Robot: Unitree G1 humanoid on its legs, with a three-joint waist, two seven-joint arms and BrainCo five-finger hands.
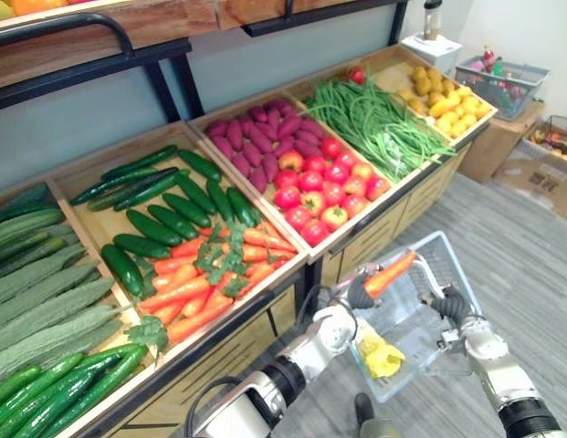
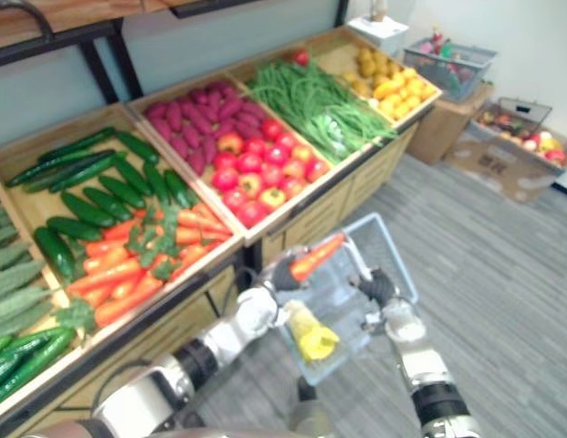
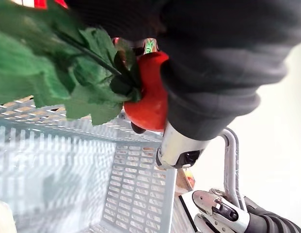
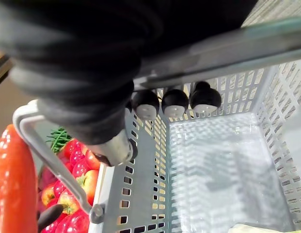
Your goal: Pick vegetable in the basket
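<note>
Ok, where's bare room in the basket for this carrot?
In the pale blue plastic basket, the floor is bare from middle to far wall, below the orange carrot in the left hand. Its near end holds a yellow item; the right hand grips the grey handle.

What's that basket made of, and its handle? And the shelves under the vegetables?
Basket: pale blue plastic by the look, matte, with moulded slotted walls. Handle: seemingly metal, a thin grey rod with a dull sheen. Shelves: wood by the look, pale tan boards; the finish is hard to tell.
</note>
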